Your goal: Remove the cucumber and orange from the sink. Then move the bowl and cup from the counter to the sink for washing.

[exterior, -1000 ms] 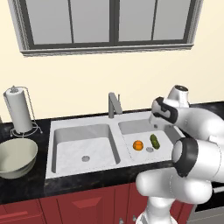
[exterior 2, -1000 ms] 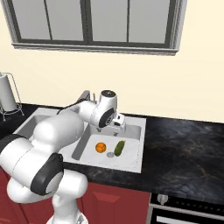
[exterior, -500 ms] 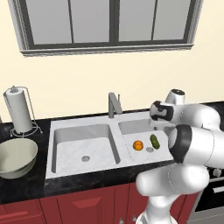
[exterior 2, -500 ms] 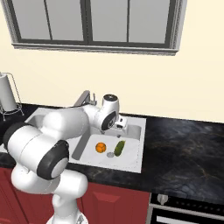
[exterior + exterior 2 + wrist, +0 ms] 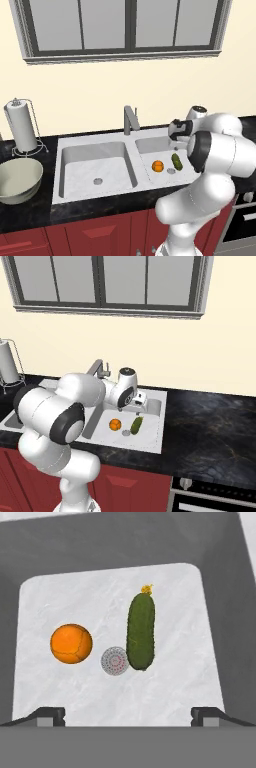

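At the far left of the black table [image 5: 30, 212] we see the pale bowl [image 5: 17, 180] near the paper towel roll [image 5: 22, 125]. In the right basin of the sink [image 5: 100, 150], the orange [image 5: 158, 166] lies left of the drain [image 5: 115, 660], the cucumber [image 5: 176, 160] just right of it. Our tool [image 5: 128, 714] hangs above them, fingers spread wide and holding nothing.
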